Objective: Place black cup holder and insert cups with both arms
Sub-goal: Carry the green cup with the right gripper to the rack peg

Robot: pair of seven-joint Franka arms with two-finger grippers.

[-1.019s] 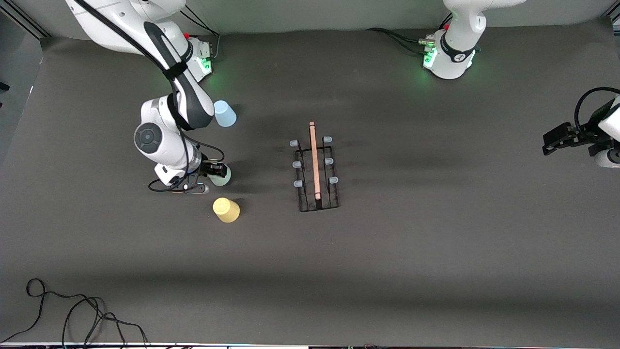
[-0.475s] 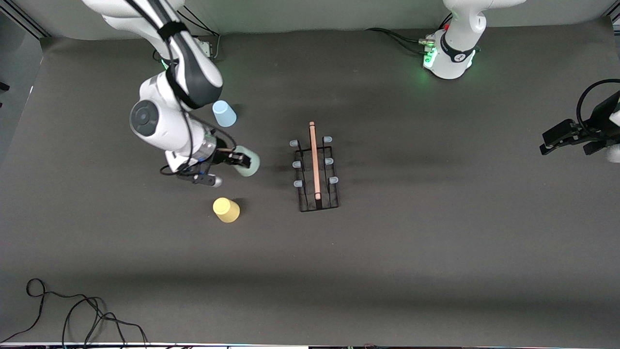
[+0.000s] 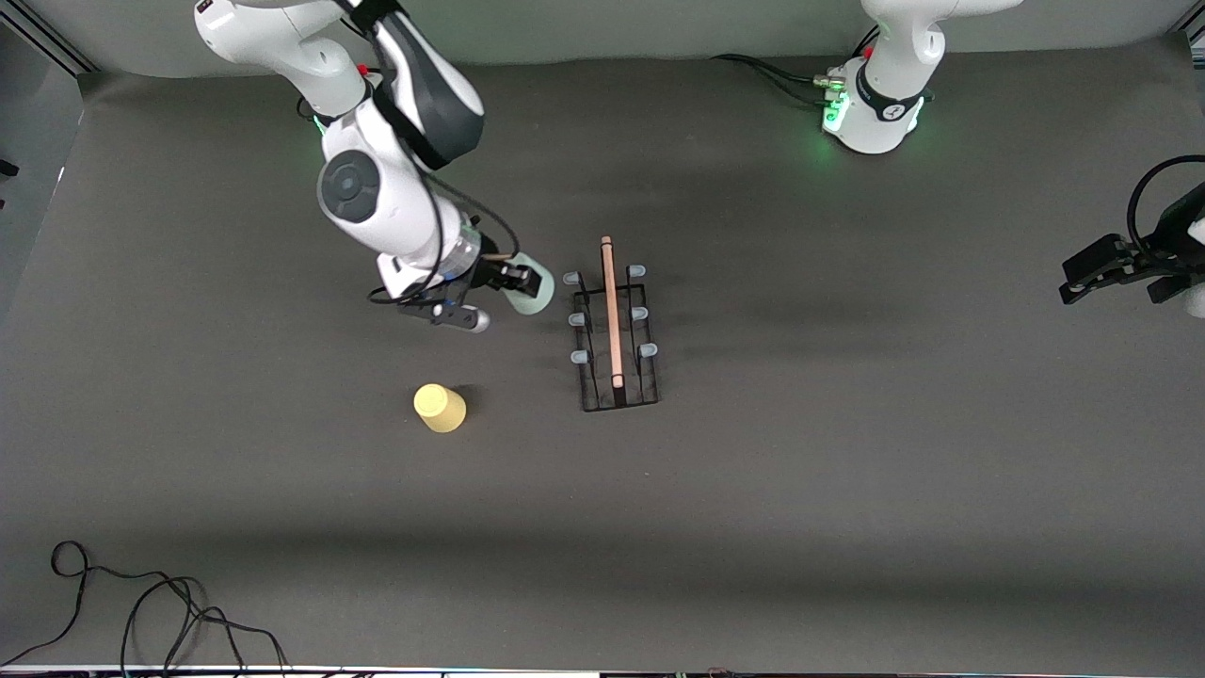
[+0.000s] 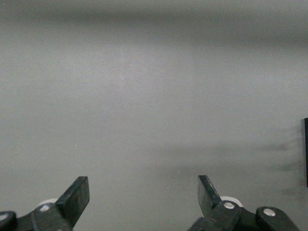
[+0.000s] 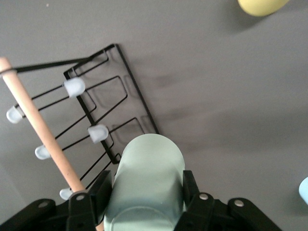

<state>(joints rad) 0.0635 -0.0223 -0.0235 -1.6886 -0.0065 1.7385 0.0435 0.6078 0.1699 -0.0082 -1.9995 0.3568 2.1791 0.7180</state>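
Observation:
My right gripper (image 3: pixel 515 280) is shut on the pale green cup (image 3: pixel 533 294), held tilted in the air beside the black cup holder (image 3: pixel 650 395), next to the prongs at the end nearest the bases. In the right wrist view the green cup (image 5: pixel 147 175) sits between the fingers (image 5: pixel 101 190), above the rack's wires (image 5: pixel 130 91) and wooden rod (image 5: pixel 36 122). The yellow cup (image 3: pixel 439 408) stands upside down on the table, nearer the front camera. The blue cup shows only as a sliver (image 5: pixel 304 190). My left gripper (image 3: pixel 1092 268) waits open and empty at the left arm's end of the table.
The rack's wooden rod (image 3: pixel 610 311) runs along its top, with pale-tipped prongs (image 3: pixel 571 279) on both sides. A loose black cable (image 3: pixel 141 603) lies at the table's near corner on the right arm's end. The left wrist view shows grey table (image 4: pixel 154 96), the open fingers and a black strip at the right edge.
My right gripper lifted the green cup off the table and carried it toward the rack. The yellow cup and rack stayed put. The left gripper barely moved.

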